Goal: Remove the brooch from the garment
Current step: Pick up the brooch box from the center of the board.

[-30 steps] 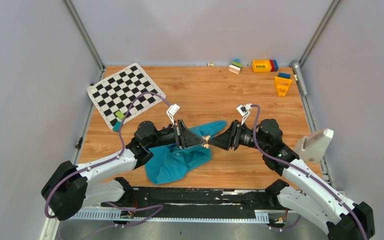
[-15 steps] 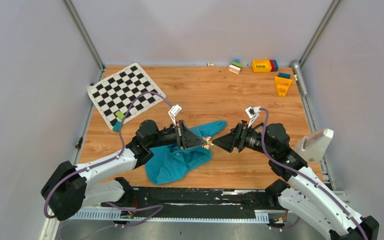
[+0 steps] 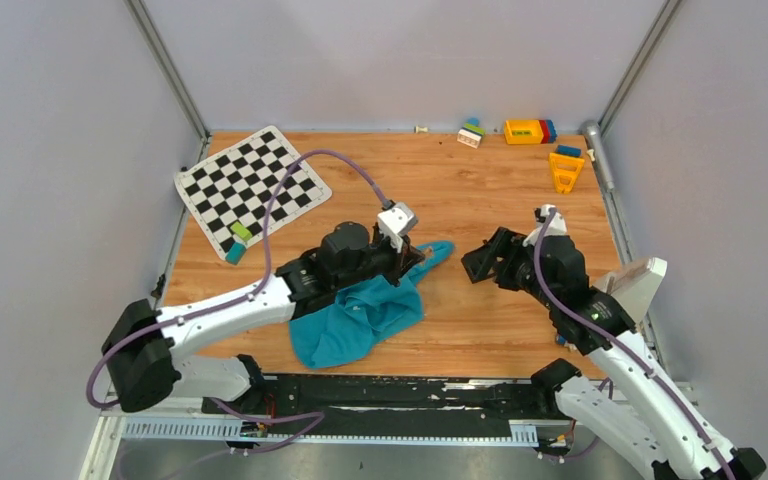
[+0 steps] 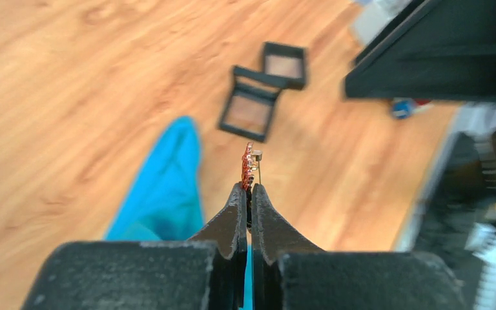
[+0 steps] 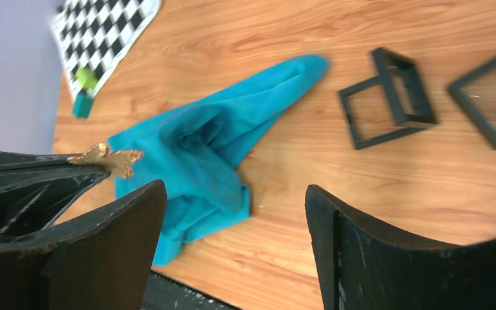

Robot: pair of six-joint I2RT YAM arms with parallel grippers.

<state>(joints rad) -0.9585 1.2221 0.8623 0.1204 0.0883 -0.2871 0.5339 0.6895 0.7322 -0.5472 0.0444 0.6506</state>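
Wooden tabletop (image 3: 410,180), grey walls (image 3: 380,60). Teal garment (image 3: 355,320) lies front centre. Left fingers (image 4: 232,223) clamped on brooch (image 4: 248,165), held off the garment. Right fingers (image 5: 361,245) apart. Since earlier: right arm withdrawn, fingers widened; left wrist turned.

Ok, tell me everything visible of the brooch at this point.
The brooch is a tiny gold-and-reddish glittery piece, metal by its look, seen edge-on, with a thin pin alongside it. The shut left pincer pinches one end, and the rest sticks out past its tips, above the wooden table and apart from the teal garment.
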